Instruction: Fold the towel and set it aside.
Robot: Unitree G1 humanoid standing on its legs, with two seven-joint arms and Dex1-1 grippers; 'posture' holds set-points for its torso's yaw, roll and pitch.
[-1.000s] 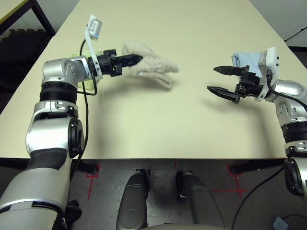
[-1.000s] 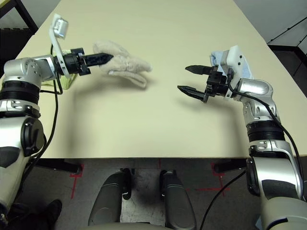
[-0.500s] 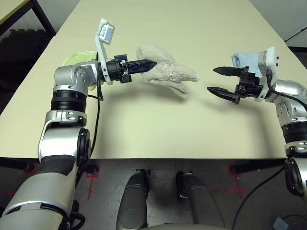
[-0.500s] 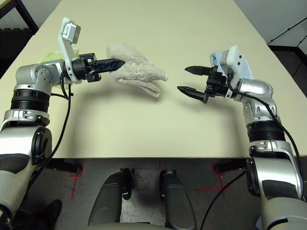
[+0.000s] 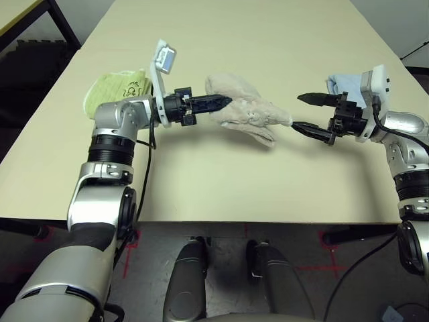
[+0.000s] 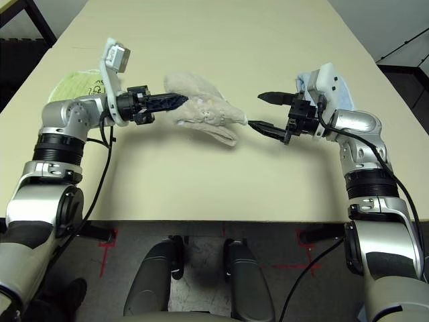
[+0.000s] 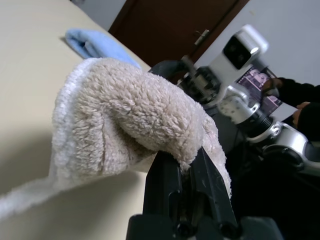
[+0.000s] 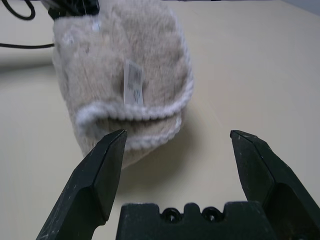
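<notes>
The left gripper point(image 5: 224, 102) is clamped on the bunched towel point(image 5: 248, 115) at frame centre. The right gripper point(image 5: 310, 113), jaws wide, should close only once a stitched corner lies fully between its fingers.

- A robot lab or test room, not a home.
- A plain cream table point(image 5: 268, 188) stands on black metal legs point(image 5: 30, 228) over bare grey floor.
- Red tape marks point(image 5: 131, 251) on the floor, at 7 o'clock and 5 o'clock below the table edge.
- A black cable point(image 5: 355, 268) trails across the floor at 4 o'clock.
- A dark wooden door point(image 7: 175, 22) shows behind, and a person's sleeve point(image 7: 300, 95) by a screen point(image 7: 257, 82).
</notes>
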